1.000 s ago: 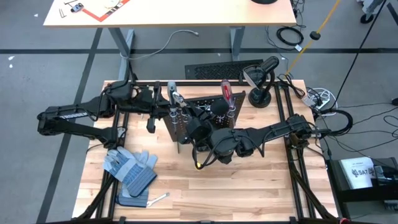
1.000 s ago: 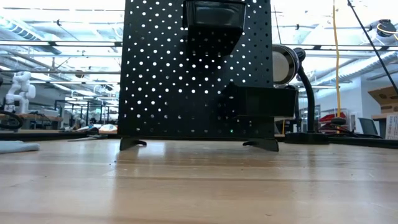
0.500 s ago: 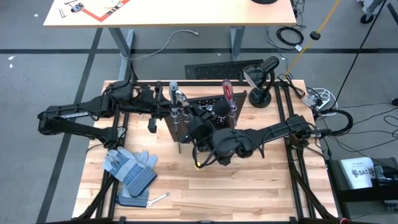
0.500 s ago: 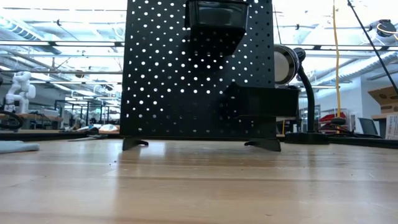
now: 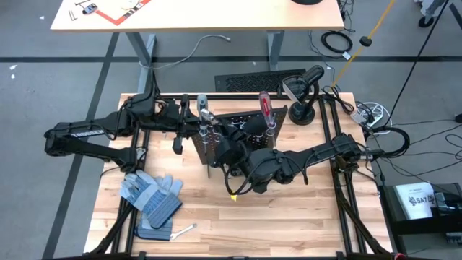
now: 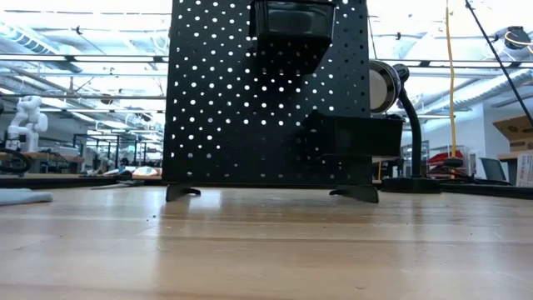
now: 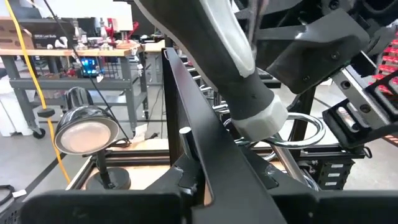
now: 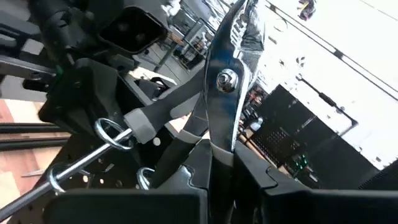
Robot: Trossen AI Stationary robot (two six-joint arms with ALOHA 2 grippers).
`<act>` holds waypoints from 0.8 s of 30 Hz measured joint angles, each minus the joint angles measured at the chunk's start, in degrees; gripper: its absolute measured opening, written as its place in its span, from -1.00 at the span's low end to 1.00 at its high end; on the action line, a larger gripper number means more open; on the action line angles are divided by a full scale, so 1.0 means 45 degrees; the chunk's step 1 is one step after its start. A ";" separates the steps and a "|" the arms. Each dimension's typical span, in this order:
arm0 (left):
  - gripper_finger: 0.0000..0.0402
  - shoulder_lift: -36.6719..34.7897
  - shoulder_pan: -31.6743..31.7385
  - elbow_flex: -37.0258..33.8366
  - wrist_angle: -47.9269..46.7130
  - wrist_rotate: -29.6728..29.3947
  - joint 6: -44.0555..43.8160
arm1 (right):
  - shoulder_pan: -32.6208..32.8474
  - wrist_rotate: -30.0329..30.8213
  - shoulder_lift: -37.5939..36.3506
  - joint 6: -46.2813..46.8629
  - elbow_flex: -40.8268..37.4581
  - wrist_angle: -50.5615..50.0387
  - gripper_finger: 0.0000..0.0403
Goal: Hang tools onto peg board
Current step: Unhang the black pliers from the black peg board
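Note:
The black peg board (image 6: 266, 92) stands upright on its two feet at mid-table and also shows in the high view (image 5: 216, 155). A grey-handled screwdriver (image 5: 204, 112) and a red-handled one (image 5: 263, 107) hang in its silver rings. My left gripper (image 5: 189, 124) is at the board's left edge, shut on it. My right gripper (image 5: 232, 143) is over the board's top, shut on the black-and-silver pliers (image 8: 225, 79), whose jaws point away from the fingers, next to the grey screwdriver (image 8: 155, 112) in its ring (image 8: 112, 134). My left gripper pinches the peg board's side edge (image 7: 186, 143) between its two fingers, coming level from the table's left. The board stands upright on the table. My right gripper pinches the pliers by the handles just below the pivot (image 8: 214, 134). The pliers are lifted clear, above the board's rings.
Blue-grey gloves (image 5: 151, 193) lie at the near left on the bare table top, with a silver wrench (image 5: 186, 231) beside them. A desk lamp (image 5: 303, 94) stands at the far right, also in the low view (image 6: 391, 92). A free ring (image 7: 301, 127) is beside the grey screwdriver.
The peg board has slid a little toward the table's right edge, staying upright. My right gripper with the pliers has shifted slightly along with it.

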 joint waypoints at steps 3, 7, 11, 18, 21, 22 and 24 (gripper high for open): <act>-0.71 0.0037 -0.0071 -0.0005 0.0103 -0.0096 -0.0008 | -0.0188 0.0657 0.0047 0.1140 0.0021 0.0101 -0.88; -0.71 0.0040 -0.0077 -0.0019 0.0116 -0.0165 -0.0003 | -0.0240 0.0906 0.0052 0.1824 0.0024 0.0776 -0.88; -0.71 0.0039 -0.0077 -0.0019 0.0111 -0.0155 0.0010 | -0.0243 0.0960 0.0057 0.2002 0.0024 0.1225 -0.88; -0.71 0.0019 -0.0077 -0.0024 -0.0011 -0.0106 0.0083 | -0.0313 -0.0184 0.0010 0.1742 0.0059 0.1547 -0.88; -0.71 0.0010 -0.0081 -0.0019 -0.0211 -0.0113 0.0128 | -0.0254 -0.1349 -0.0016 -0.0500 0.0068 0.1531 -0.88; -0.71 0.0010 -0.0082 -0.0019 -0.0214 -0.0116 0.0149 | -0.0231 -0.1302 -0.0016 -0.0698 0.0068 0.1519 -0.88; -0.71 0.0010 -0.0083 -0.0019 -0.0207 -0.0126 0.0194 | -0.0225 -0.0934 -0.0016 -0.0714 0.0085 0.1544 -0.88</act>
